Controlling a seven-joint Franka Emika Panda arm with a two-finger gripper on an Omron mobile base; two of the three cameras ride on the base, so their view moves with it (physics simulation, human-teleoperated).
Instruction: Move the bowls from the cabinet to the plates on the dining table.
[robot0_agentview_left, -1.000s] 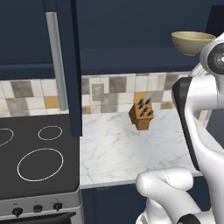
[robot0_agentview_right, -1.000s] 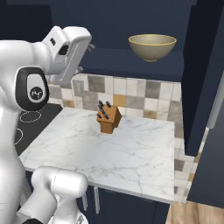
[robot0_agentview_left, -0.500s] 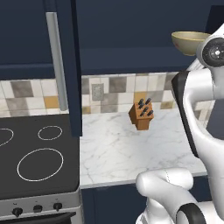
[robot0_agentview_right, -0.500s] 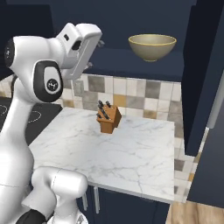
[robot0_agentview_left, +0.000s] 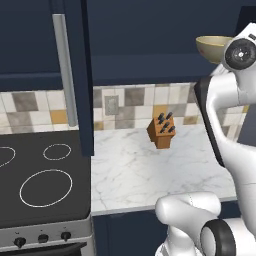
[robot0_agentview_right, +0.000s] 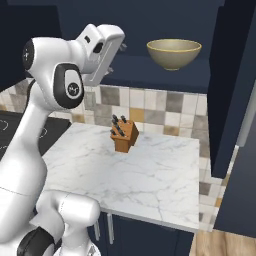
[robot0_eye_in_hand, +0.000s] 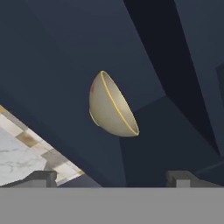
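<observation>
Showing 1 bowl (robot0_agentview_right: 174, 53) in cabinet (robot0_agentview_right: 150, 20), gripper (robot0_eye_in_hand: 111, 177) open nearby

Hand (robot0_eye_in_hand: 111, 177) jaws stood wide, with a bare gap between them. Bowl (robot0_eye_in_hand: 111, 106) sat ahead at 12 o'clock in the hand view, open air all around it, well apart from the tips. Cabinet (robot0_agentview_right: 165, 75) interior walls closed in behind and at 3 o'clock. Knife block (robot0_agentview_right: 123, 135) stood on the worktop (robot0_agentview_right: 150, 175) below, at 7 o'clock of the bowl, clear of the approach.
</observation>
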